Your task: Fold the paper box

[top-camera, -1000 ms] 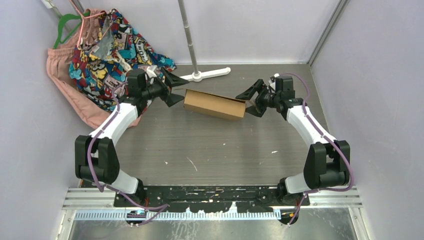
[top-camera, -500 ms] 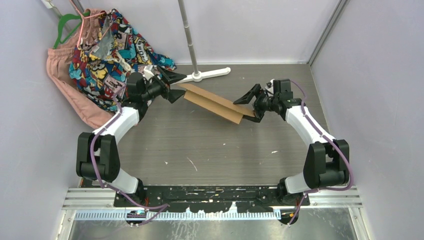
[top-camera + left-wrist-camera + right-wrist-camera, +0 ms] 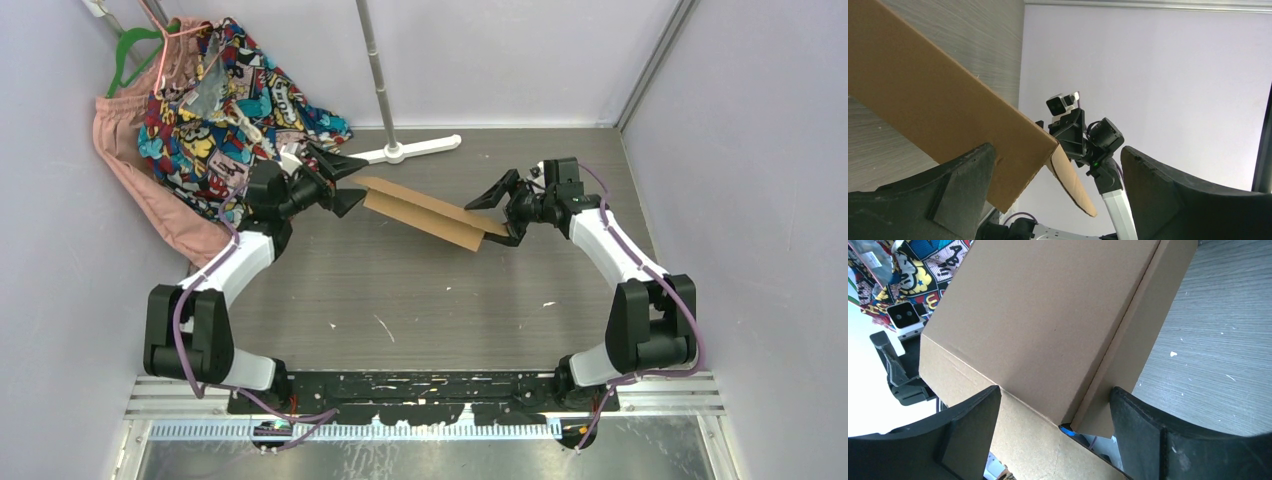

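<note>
The paper box (image 3: 420, 212) is a flat brown cardboard mailer, held slanted in the air between my two grippers above the back of the table. My left gripper (image 3: 368, 177) stands open around its left end. In the left wrist view a box (image 3: 923, 90) corner pokes between the wide-apart fingers of the gripper (image 3: 1058, 150), close to the left finger (image 3: 968, 170). My right gripper (image 3: 475, 222) holds the right end, its fingers wide apart. In the right wrist view the box (image 3: 1048, 315) fills the gap of the gripper (image 3: 1055, 390), its side wall reaching the right finger (image 3: 1143, 425).
A heap of colourful and pink clothes (image 3: 215, 110) with a green hanger (image 3: 130, 50) lies at the back left. A metal pole on a white base (image 3: 400, 152) stands just behind the box. Lilac walls close in on three sides.
The box has tipped a little between the grippers. The left gripper has barely shifted; the right gripper has moved a little.
</note>
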`<state>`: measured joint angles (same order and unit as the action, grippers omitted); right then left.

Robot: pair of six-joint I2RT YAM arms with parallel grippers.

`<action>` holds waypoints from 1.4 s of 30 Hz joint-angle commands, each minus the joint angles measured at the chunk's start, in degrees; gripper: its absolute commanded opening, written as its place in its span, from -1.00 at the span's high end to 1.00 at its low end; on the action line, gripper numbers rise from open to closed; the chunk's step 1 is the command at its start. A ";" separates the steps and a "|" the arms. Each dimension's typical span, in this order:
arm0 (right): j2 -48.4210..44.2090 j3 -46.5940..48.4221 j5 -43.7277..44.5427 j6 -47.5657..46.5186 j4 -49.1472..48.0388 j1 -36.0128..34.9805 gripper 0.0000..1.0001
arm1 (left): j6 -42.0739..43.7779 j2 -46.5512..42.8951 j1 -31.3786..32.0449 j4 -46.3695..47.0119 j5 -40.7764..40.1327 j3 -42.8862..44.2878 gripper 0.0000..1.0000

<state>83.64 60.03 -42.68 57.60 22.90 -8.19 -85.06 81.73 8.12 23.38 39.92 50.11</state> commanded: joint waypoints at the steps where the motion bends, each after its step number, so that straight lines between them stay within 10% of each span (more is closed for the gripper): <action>1: -0.84 6.62 -11.29 6.74 -12.24 -3.88 -0.67 | -2.40 -2.83 5.16 -5.75 15.11 -2.82 -0.93; 42: 5.24 10.70 -12.12 7.15 -13.53 -3.54 -0.72 | -5.38 0.45 3.62 -1.42 14.99 -6.04 -0.99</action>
<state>88.27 71.13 -45.36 61.93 5.61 -7.79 -86.43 83.02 11.38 11.64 50.59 38.65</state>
